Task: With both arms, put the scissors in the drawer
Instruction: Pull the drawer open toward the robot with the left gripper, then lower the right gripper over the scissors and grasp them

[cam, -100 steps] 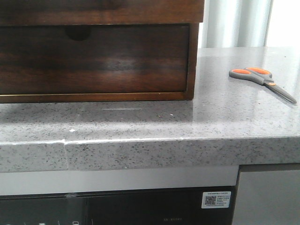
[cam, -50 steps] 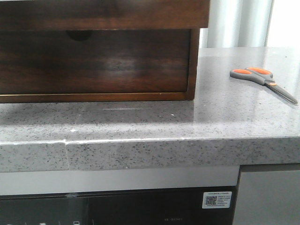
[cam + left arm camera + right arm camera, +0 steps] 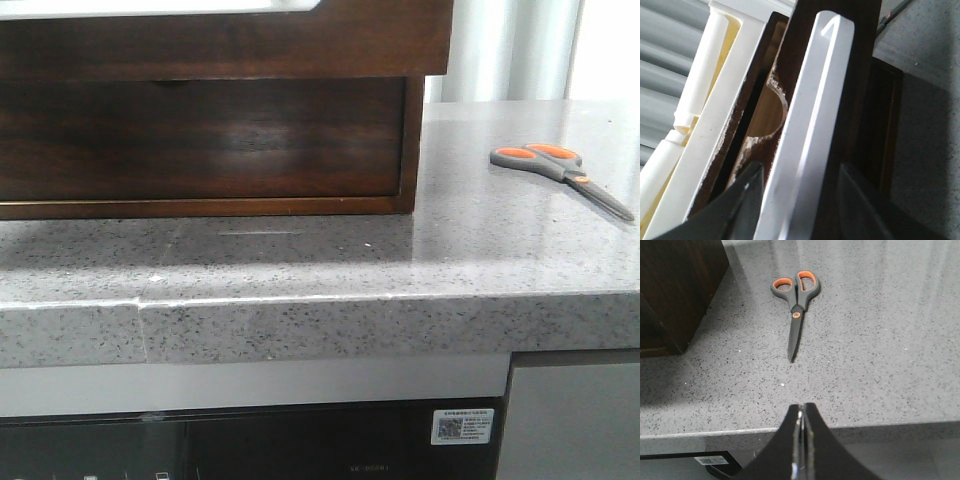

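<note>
scissors (image 3: 560,175): grey, orange-lined loops, orange pivot, blades closed, flat on speckled counter (image 3: 300,270), right of front frame | drawer (image 3: 225,40): dark glossy front, pale rim, upper left | my left gripper (image 3: 797,200): fingers straddling the pale rim | my right gripper (image 3: 802,437): pinched closed, empty

You see drawer (image 3: 230,40) cut off by frame top and left; scissors (image 3: 560,172) blade tip just inside right edge.

Black, tapered, smooth tool fingers (image 3: 812,450).
</note>
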